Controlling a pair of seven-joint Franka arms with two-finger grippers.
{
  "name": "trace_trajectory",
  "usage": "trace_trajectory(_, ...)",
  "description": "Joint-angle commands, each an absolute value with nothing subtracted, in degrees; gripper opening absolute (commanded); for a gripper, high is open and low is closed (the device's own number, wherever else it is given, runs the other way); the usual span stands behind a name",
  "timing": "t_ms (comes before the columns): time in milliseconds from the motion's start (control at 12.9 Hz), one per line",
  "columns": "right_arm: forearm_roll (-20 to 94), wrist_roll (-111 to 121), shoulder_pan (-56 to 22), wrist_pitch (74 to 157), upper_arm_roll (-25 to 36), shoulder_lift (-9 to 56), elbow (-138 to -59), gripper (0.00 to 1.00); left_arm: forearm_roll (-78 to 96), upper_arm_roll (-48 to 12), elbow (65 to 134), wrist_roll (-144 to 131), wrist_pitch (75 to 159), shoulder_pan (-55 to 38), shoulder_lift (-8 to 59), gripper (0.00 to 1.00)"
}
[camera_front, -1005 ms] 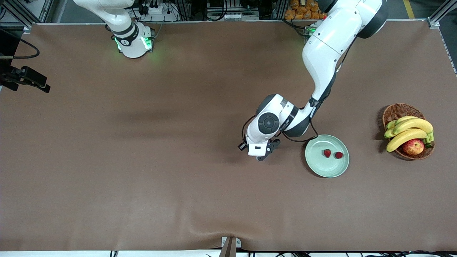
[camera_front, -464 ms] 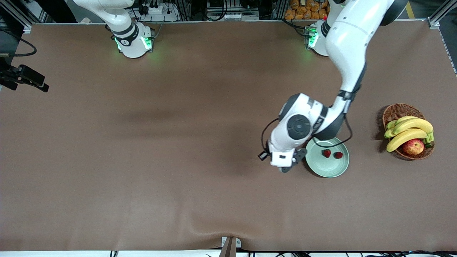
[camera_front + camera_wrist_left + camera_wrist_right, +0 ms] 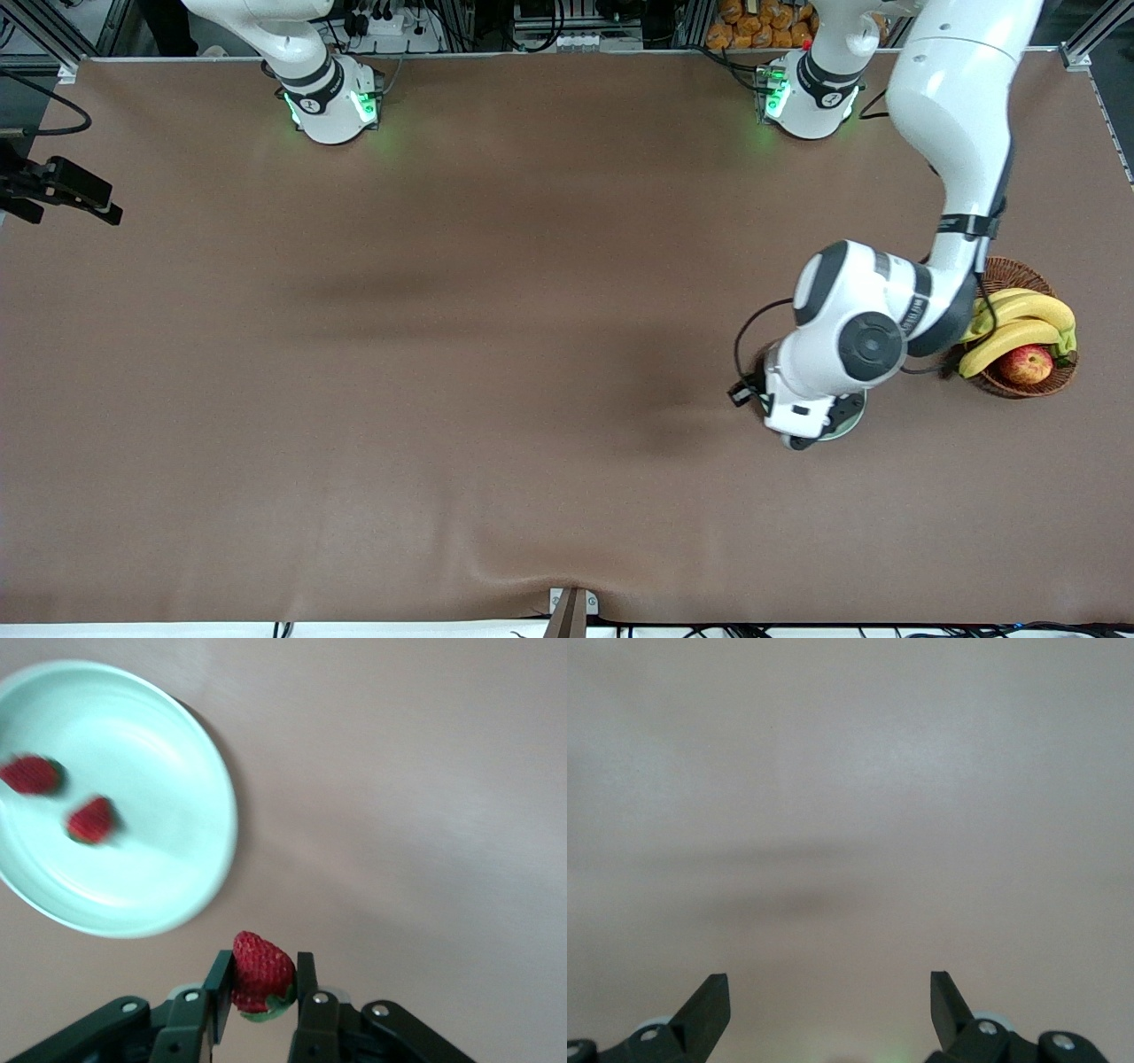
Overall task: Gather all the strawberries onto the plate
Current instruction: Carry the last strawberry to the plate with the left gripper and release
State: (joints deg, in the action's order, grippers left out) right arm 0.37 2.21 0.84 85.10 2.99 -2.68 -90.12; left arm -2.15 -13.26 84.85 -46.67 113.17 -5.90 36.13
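Observation:
My left gripper (image 3: pixel 261 979) is shut on a red strawberry (image 3: pixel 260 967) with a green cap and holds it in the air just outside the rim of the pale green plate (image 3: pixel 190 744). Two more strawberries (image 3: pixel 31 775) (image 3: pixel 91 819) lie in the plate. In the front view the left hand (image 3: pixel 797 436) hangs over the plate, of which only a sliver of rim (image 3: pixel 842 431) shows. My right gripper (image 3: pixel 830 992) is open and empty over bare brown table; it shows at the far left edge of the front view.
A brown wicker basket (image 3: pixel 992 275) with bananas (image 3: pixel 1019 323) and a red-yellow apple (image 3: pixel 1025 363) stands beside the plate, toward the left arm's end of the table. The left forearm crosses above the basket's edge.
My left gripper has carried the strawberry from the bare table toward the left arm's end and now hangs over the plate, hiding it in the front view.

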Motion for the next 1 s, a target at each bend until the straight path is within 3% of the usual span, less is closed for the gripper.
trace_trajectory(0, 1.32, 3.52, 2.55, 84.11, 2.37, -2.99, -89.65, 1.00, -2.64, -13.54, 88.06, -39.05, 112.15, -1.95, 35.07, 0.00)
trace_trajectory(309, 1.32, 3.52, 2.55, 84.02, 2.37, -3.08, -89.65, 1.00, -3.16, -13.45, 91.04, -31.47, 112.58, 2.98, 36.56, 0.00)
trace_trajectory(773, 1.23, 3.43, 2.55, 84.02, 2.29, -3.08, -89.65, 1.00, -3.52, -13.54, 92.46, -32.61, 115.84, 1.94, 38.41, 0.02)
trace_trajectory(928, 1.23, 3.43, 2.55, 84.02, 2.29, -3.08, -89.56, 1.00, -3.52, -13.54, 92.02, -32.61, 115.84, 1.85, 38.41, 0.31)
